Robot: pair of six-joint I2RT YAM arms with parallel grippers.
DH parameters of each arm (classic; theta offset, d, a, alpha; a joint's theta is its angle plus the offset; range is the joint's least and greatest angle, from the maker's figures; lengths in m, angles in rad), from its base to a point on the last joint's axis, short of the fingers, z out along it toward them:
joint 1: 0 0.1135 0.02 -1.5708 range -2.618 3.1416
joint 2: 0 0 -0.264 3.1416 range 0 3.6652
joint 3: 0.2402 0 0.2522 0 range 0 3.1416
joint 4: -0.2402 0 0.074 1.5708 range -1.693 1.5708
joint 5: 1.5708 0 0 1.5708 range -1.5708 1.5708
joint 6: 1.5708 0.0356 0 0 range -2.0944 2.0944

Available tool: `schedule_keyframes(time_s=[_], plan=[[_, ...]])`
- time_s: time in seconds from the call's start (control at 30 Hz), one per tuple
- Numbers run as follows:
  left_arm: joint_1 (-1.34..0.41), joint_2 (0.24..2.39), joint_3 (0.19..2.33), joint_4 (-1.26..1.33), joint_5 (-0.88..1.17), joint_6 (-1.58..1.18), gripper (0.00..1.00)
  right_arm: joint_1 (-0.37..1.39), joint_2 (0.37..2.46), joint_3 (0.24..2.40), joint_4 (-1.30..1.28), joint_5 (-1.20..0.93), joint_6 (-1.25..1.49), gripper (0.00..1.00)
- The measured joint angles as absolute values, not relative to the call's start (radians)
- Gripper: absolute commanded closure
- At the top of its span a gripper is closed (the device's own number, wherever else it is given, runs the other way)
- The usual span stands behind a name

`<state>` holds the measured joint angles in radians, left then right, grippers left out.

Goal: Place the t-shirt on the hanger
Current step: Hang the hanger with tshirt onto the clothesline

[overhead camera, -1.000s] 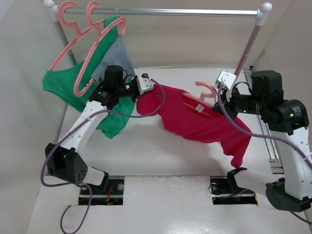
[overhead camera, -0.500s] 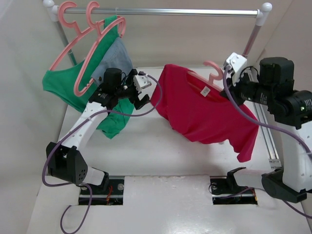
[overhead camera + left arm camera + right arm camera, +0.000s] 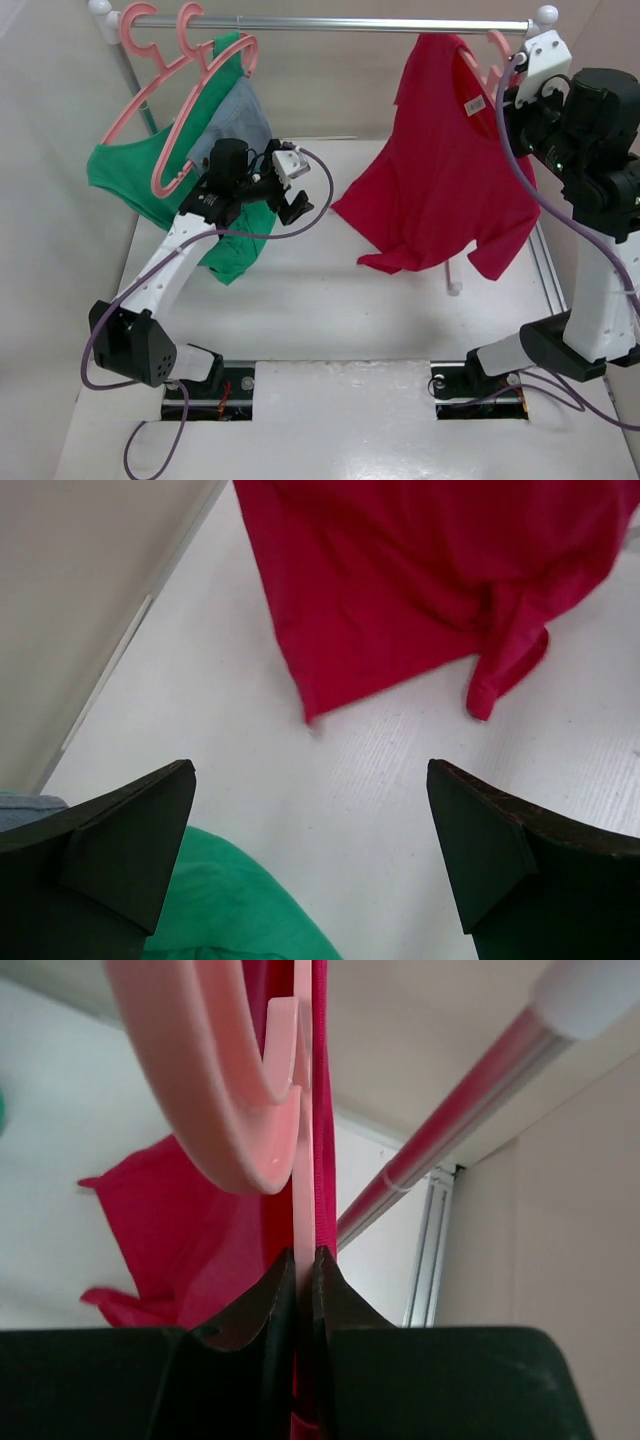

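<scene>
Grip first: your right gripper (image 3: 298,1265) was pinched tight on the hanger (image 3: 215,1090) just under its hook, with an edge of the t-shirt (image 3: 440,190) caught alongside, so the whole load could be carried from 1 point. You held it high, hook close to the right end of the rail (image 3: 330,23), which let the t-shirt drape free with its hem low over the table (image 3: 320,300). The wrist view showed nothing inside the hook's curl, so I judged it not yet hung on the rail. Cloth hid the frame, but the neck sat at the hook and both sleeves fell either side, which suggested the t-shirt was threaded on. Your left gripper (image 3: 310,780) stood spread wide and empty, low beside the green garment (image 3: 235,250) and well apart from the t-shirt, presumably to stay clear of the lift.
</scene>
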<state>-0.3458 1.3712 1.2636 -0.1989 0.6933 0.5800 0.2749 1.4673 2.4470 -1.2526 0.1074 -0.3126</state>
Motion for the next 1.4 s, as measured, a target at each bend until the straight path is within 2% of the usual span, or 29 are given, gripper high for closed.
schedule_keyframes(time_s=[0.27, 0.5, 0.83, 1.07, 1.1, 1.13, 1.17, 1.2, 1.27, 1.4], plan=[[-0.36, 1.314, 1.198, -0.2, 0.704, 0.57, 0.0, 0.275, 1.408, 2.392, -1.088, 0.228, -0.275, 1.0], [-0.36, 1.307, 1.171, -0.185, 0.703, 0.552, 0.0, 0.269, 1.439, 2.352, -0.971, 0.283, -0.261, 1.0], [-0.366, 1.248, 1.122, -0.179, 0.704, 0.548, 0.0, 0.197, 1.46, 2.113, -0.792, 0.236, -0.189, 1.0], [-0.367, 1.24, 1.119, -0.176, 0.704, 0.549, 0.0, 0.191, 1.395, 1.99, -0.686, 0.184, -0.156, 0.99], [-0.367, 1.24, 1.119, -0.175, 0.704, 0.549, 0.0, 0.19, 1.386, 1.981, -0.683, 0.182, -0.153, 0.87], [-0.367, 1.24, 1.119, -0.175, 0.704, 0.549, 0.0, 0.19, 1.378, 1.975, -0.684, 0.177, -0.152, 0.45], [-0.367, 1.24, 1.119, -0.175, 0.704, 0.549, 0.0, 0.19, 1.371, 1.969, -0.685, 0.172, -0.147, 0.27], [-0.367, 1.24, 1.119, -0.175, 0.704, 0.549, 0.0, 0.19, 1.363, 1.963, -0.686, 0.167, -0.15, 0.15], [-0.367, 1.24, 1.116, -0.171, 0.704, 0.549, 0.0, 0.191, 1.346, 1.947, -0.692, 0.146, -0.16, 0.0], [-0.367, 1.239, 1.105, -0.171, 0.705, 0.549, 0.0, 0.19, 1.299, 1.932, -0.704, 0.123, -0.207, 0.0]])
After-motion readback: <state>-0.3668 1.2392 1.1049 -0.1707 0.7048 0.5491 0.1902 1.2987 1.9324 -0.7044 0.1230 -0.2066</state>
